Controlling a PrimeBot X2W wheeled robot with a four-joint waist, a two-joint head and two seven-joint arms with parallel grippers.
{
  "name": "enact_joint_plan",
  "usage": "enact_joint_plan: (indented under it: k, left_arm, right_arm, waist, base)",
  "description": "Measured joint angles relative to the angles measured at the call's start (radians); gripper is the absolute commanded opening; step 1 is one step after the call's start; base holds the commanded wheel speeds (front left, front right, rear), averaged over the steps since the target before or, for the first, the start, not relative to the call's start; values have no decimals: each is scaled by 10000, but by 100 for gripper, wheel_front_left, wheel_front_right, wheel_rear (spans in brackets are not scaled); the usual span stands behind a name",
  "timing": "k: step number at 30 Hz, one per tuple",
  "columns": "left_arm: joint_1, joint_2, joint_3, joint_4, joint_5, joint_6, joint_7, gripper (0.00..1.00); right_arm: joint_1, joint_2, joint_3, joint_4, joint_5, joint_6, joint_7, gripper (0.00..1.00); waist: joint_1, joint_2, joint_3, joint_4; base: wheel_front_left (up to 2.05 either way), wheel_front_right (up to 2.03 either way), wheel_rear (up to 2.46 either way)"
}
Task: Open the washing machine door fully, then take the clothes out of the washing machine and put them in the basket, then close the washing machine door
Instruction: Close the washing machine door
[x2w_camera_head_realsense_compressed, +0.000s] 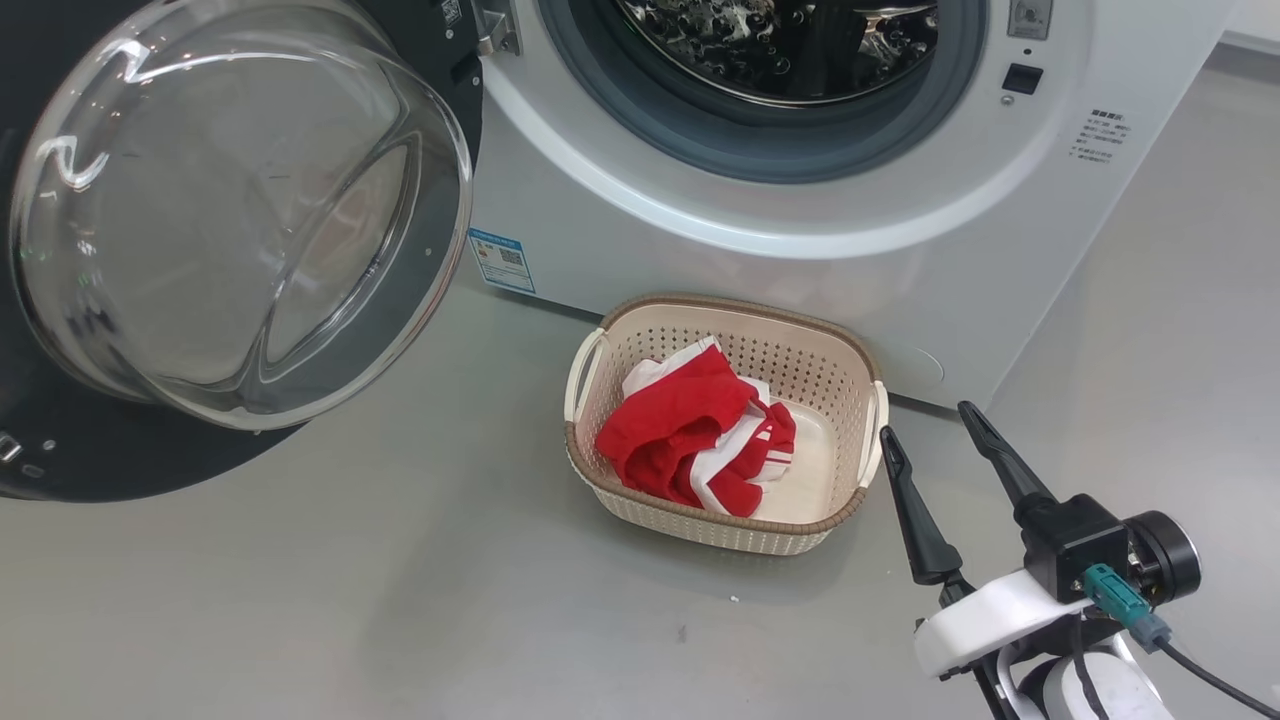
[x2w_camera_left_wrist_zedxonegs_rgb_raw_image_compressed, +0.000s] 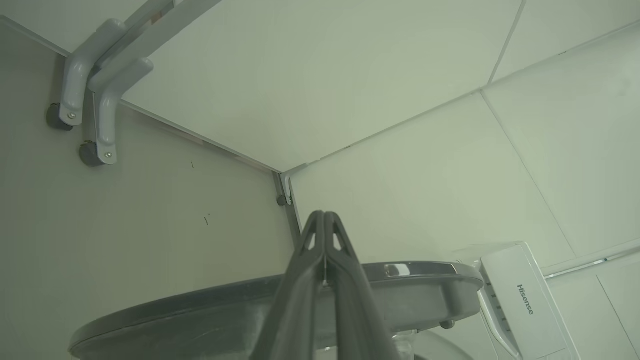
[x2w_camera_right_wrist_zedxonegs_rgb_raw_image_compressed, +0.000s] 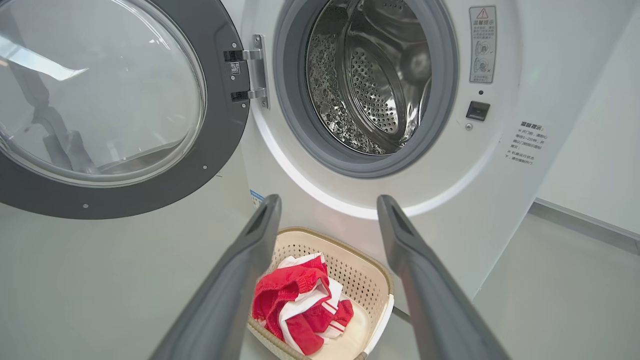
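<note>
The right gripper (x2w_camera_head_realsense_compressed: 925, 420) hangs with its jaws wide apart and nothing between them, just beside the right handle of the basket (x2w_camera_head_realsense_compressed: 720, 302). The left gripper (x2w_camera_left_wrist_zedxonegs_rgb_raw_image_compressed: 325, 216) has its fingers pressed together, empty, lying across the outer rim of the door (x2w_camera_left_wrist_zedxonegs_rgb_raw_image_compressed: 400, 280); whether they touch it I cannot tell.

The door stands wide open, so closing it looks like the step left. Shut fingers pushing on a glossy rim could slide off, or a weak push could leave the latch uncaught. The right arm, in front of the washer (x2w_camera_head_realsense_compressed: 800, 270), could be caught by the swinging door or bump the basket.

The basket sits on the floor against the washer's foot, under the opening, holding the red clothes (x2w_camera_head_realsense_compressed: 690, 430). The drum (x2w_camera_right_wrist_zedxonegs_rgb_raw_image_compressed: 370, 85) looks empty.
</note>
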Motion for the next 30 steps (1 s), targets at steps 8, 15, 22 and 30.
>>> enact_joint_plan:
  k: [8,15,22,30]
  left_arm:
    - [-45,324,-286,848,-224,2,725,0]
    - [-177,349,-420,1467,-230,4,899,0]
    - [-598,349,-614,1891,-148,-13,913,0]
    - [-725,316,-763,2268,-142,-272,1168,0]
  right_arm:
    - [-31,-73,-4,-130,-50,0,180,100]
    - [-179,-153,-12,-290,-121,0,339,100]
    - [-201,-288,-35,-355,-176,0,426,100]
    - [-202,-297,-19,-416,-176,2,525,100]
  waist:
    - [0,0,269,-193]
    - [0,0,511,-244]
    - [0,0,632,-239]
    - [0,0,659,-228]
  base:
    - [0,0,0]
    - [0,0,0]
    - [0,0,0]
    - [0,0,0]
